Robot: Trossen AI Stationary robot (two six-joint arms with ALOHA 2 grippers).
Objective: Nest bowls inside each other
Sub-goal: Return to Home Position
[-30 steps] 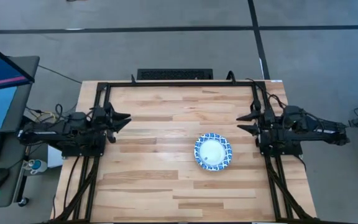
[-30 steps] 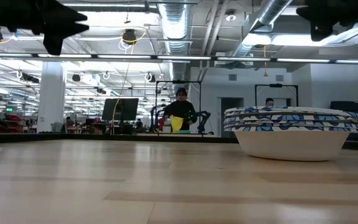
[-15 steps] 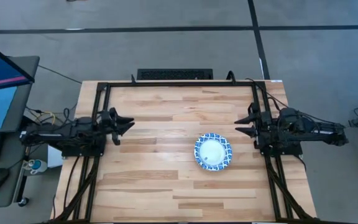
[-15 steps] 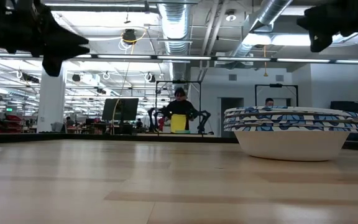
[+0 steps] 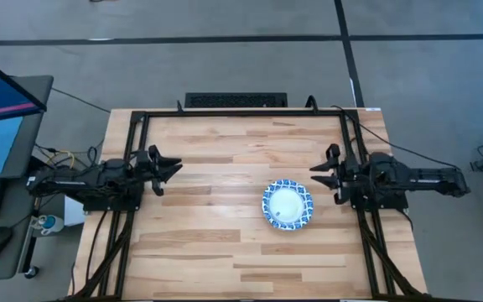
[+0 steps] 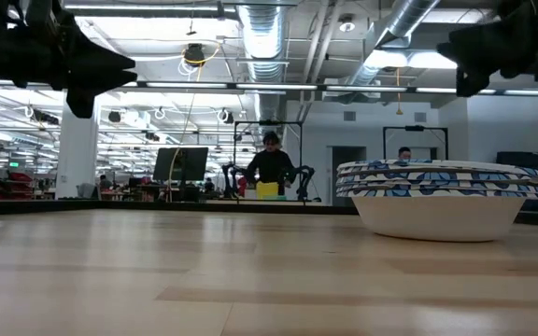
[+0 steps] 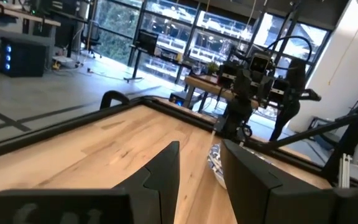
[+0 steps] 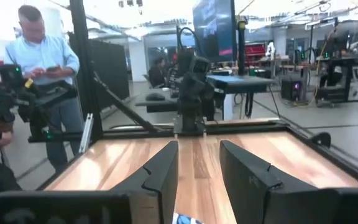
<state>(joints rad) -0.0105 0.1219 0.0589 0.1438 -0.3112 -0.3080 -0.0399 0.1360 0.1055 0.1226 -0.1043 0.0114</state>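
The bowls [image 5: 288, 205] sit nested in a single stack on the tabletop [image 5: 216, 239], right of centre in the high view. In the low view the stack stands at the frame's right, its patterned rims layered one over another. The left gripper [image 5: 174, 165] hovers over the left part of the tabletop, well apart from the stack, its fingers [image 7: 166, 171] parted with nothing between them. The right gripper [image 5: 316, 173] hangs near the stack's upper right, not touching it, its fingers likewise parted and empty.
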